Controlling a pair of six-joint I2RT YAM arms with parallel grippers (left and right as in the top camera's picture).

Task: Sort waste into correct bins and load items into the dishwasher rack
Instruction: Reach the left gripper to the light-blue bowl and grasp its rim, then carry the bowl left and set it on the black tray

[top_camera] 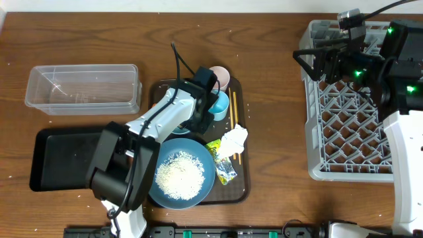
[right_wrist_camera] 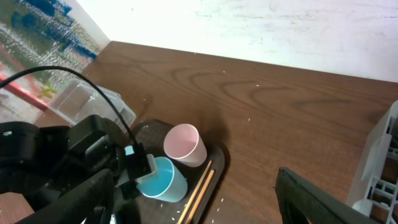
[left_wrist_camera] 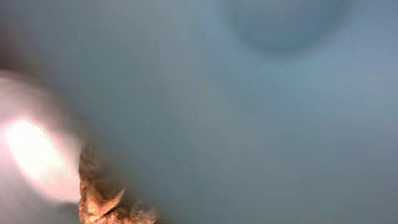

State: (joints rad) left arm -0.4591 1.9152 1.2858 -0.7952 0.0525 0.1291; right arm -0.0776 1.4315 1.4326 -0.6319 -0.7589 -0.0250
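Observation:
My left gripper (top_camera: 199, 121) reaches down into the small pale-blue bowl (left_wrist_camera: 249, 112), which fills the left wrist view; its fingers do not show clearly. A brown food lump (left_wrist_camera: 99, 202) lies at the lower left of that view. On the dark serving tray (top_camera: 242, 188) are the light-blue cup (top_camera: 221, 104), pink cup (top_camera: 221, 75), chopsticks (top_camera: 234, 109), white napkin (top_camera: 234, 140), yellow-green wrapper (top_camera: 223, 164) and the big blue plate (top_camera: 205, 188) holding rice (top_camera: 178, 175). My right gripper (top_camera: 308, 64) hovers open and empty over the grey rack (top_camera: 350, 135). The carrot is mostly out of view.
The clear tub (top_camera: 82, 86) stands at the back left and the black tray (top_camera: 59, 158) in front of it, partly under my left arm. The right wrist view shows the pink cup (right_wrist_camera: 185, 144), light-blue cup (right_wrist_camera: 163, 179) and chopsticks (right_wrist_camera: 199, 190). Rice grains lie scattered around the serving tray.

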